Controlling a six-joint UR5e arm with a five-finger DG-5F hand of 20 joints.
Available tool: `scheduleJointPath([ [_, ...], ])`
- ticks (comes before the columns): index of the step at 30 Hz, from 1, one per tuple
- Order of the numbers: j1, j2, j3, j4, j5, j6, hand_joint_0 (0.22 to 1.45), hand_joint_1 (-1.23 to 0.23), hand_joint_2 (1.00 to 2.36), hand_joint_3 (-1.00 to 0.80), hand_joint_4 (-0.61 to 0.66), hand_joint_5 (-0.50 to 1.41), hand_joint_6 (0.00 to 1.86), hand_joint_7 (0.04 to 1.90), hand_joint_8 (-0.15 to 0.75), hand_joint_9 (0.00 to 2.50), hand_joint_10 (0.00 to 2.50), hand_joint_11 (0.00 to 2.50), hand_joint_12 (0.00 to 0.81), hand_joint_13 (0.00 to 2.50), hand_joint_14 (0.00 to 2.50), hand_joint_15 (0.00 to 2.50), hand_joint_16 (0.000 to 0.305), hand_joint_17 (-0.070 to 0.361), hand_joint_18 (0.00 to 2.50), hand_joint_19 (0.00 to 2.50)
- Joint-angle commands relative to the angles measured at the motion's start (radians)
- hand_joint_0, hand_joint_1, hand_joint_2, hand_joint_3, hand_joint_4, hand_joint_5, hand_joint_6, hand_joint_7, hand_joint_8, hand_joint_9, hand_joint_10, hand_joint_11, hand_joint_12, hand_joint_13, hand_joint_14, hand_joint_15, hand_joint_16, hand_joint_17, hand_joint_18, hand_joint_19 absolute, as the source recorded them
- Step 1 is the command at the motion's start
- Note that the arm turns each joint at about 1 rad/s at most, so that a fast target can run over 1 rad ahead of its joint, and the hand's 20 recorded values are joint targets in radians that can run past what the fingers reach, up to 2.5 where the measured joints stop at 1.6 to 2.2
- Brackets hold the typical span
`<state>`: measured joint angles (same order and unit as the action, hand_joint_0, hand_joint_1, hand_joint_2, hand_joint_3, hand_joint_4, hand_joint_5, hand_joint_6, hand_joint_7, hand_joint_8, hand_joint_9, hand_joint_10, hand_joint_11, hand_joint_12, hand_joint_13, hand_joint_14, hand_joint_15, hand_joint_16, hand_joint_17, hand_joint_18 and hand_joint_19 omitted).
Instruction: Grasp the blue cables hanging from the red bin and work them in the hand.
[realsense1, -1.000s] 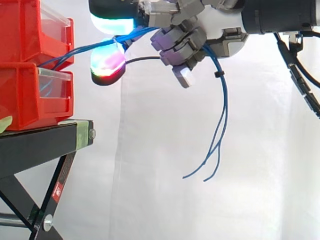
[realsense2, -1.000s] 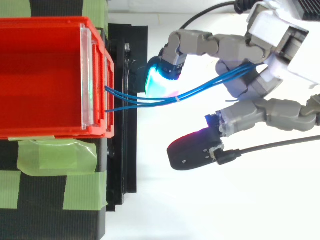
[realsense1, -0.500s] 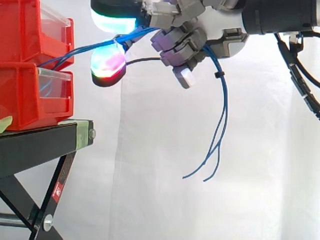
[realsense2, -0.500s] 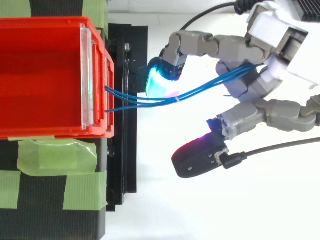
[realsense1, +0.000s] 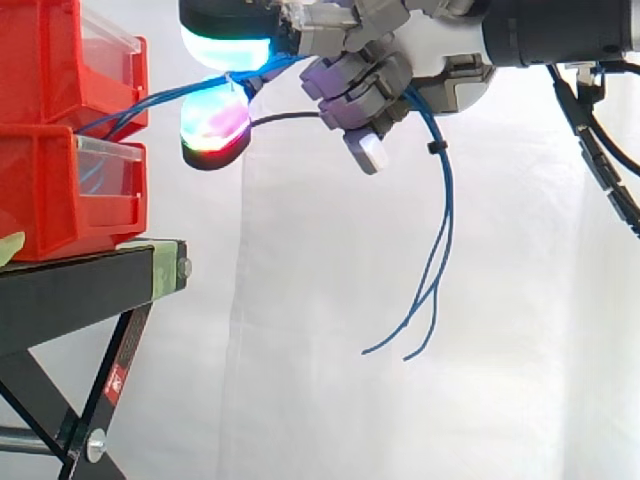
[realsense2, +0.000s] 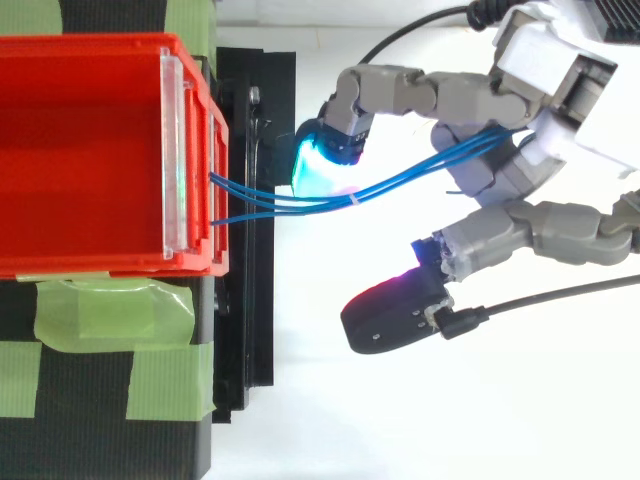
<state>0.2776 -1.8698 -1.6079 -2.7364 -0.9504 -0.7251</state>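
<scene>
Clamps cables (realsense2: 330, 202) in curled fingers of hand (realsense1: 440, 50) — strung from bin's (realsense2: 100, 262) front edge, loose ends dangling below palm, beyond stand's (realsense1: 80, 290) edge.

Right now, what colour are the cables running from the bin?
Blue; the cables show best in the top view.

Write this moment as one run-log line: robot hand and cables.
robot hand: shut on thin blue cables | cables: run from red plastic bin through robot hand, free ends hanging below
</scene>
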Motion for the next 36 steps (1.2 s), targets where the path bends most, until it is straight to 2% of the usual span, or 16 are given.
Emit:
scheduleJointPath([
  [1, 0.000, 0.000, 0.000, 0.003, 0.004, 0.001, 0.89, -0.68, 1.01, -0.87, 0.36, 0.36, 0.01, 1.28, 0.535, 1.78, 2.50, 2.50, 0.712, 2.02, 2.50, 1.97, 0.237, 0.178, 2.50, 0.65],
  [4, -0.001, 0.000, 0.000, 0.003, 0.022, 0.001, 0.89, -0.68, 1.01, -0.86, 0.37, 0.37, 0.01, 1.27, 0.535, 1.78, 2.50, 2.50, 0.712, 2.02, 2.50, 1.97, 0.237, 0.178, 2.50, 0.65],
  [7, -0.001, 0.000, 0.000, 0.003, 0.074, 0.001, 0.89, -0.68, 1.01, -0.87, 0.36, 0.37, 0.01, 1.28, 0.535, 1.78, 2.50, 2.50, 0.712, 2.02, 2.50, 1.97, 0.237, 0.178, 2.50, 0.65],
  [8, -0.001, 0.000, 0.000, 0.004, 0.078, 0.001, 0.90, -0.68, 1.01, -0.87, 0.36, 0.37, 0.01, 1.28, 0.535, 1.78, 2.50, 2.50, 0.712, 2.02, 2.50, 1.97, 0.237, 0.178, 2.50, 0.65],
  [17, -0.001, 0.000, 0.000, 0.026, 0.084, -0.002, 0.97, -0.71, 1.01, -0.81, 0.36, 0.37, 0.01, 1.28, 0.535, 1.78, 2.50, 2.50, 0.712, 2.02, 2.50, 1.97, 0.237, 0.178, 2.50, 0.65],
  [32, -0.001, 0.000, 0.000, 0.033, 0.085, -0.004, 1.00, -0.73, 1.01, -0.82, 0.36, 0.36, 0.01, 1.27, 0.535, 1.78, 2.50, 2.50, 0.712, 2.02, 2.50, 1.97, 0.237, 0.178, 2.50, 0.65],
  [36, -0.001, 0.000, 0.000, 0.037, 0.087, -0.013, 0.99, -0.74, 1.01, -0.79, 0.33, 0.34, 0.00, 1.37, 0.535, 1.78, 2.50, 2.50, 0.712, 2.02, 2.50, 1.97, 0.237, 0.178, 2.50, 0.65],
])
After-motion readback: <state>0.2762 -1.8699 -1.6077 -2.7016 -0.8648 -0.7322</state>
